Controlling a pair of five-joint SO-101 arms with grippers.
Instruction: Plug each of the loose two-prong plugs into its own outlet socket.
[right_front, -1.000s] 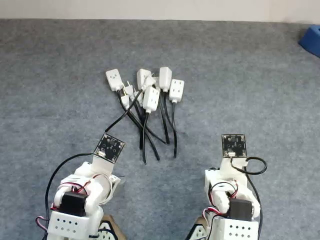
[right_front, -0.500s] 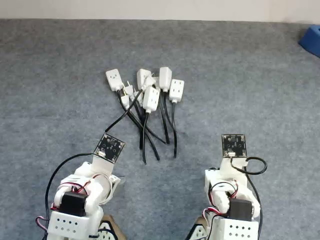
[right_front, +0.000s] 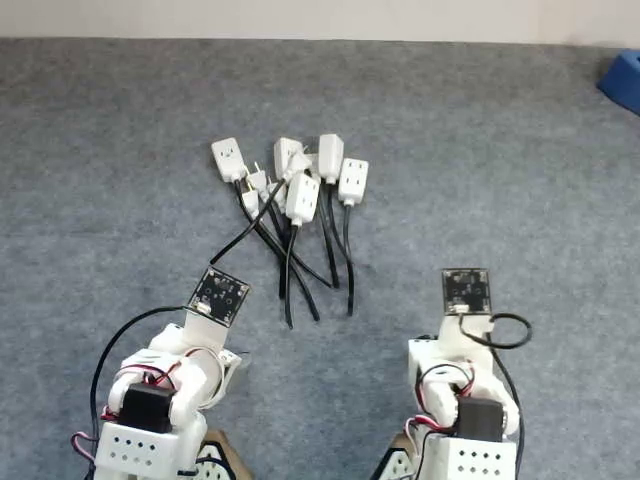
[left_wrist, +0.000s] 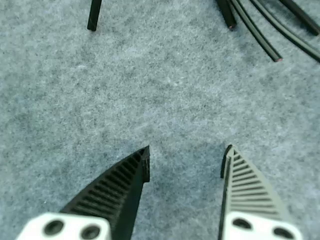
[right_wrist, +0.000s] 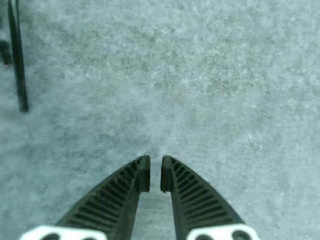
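Two hands hang low over the grey tabletop (right_front: 520, 160), both close to its near edge. The left hand (left_wrist: 186, 159) is spread wide, its ribbed fingers (left_wrist: 125, 187) well apart, and it holds nothing; bare grey surface lies between the tips. The right hand (right_wrist: 154, 173) is almost closed, with just a thin slit between its fingertips, and it too holds nothing.

Ahead of the left hand lie the cut ends of several black cords (left_wrist: 260, 36), and one more cord end (left_wrist: 94, 14) lies apart from them. A single black cord (right_wrist: 17, 65) lies off to one side of the right hand, well apart from it.

From the high view, the left arm (right_front: 165, 390) sits by the near edge toward the left and the right arm (right_front: 465, 400) by the near edge toward the right, each with a square camera board (right_front: 220, 293) at its front.

The cords fan back from a tangle between the middle of the tabletop and its far edge, slightly toward the left edge. Five white outlet sockets (right_front: 302, 197) lie there in a loose cluster, one (right_front: 228, 159) a little apart on the left side. Small white two-prong plugs (right_front: 258, 181) lie between that one and the others, among the cords, one with its prongs bare; their number is hard to tell. A blue object (right_front: 622, 80) sits at the far right corner.
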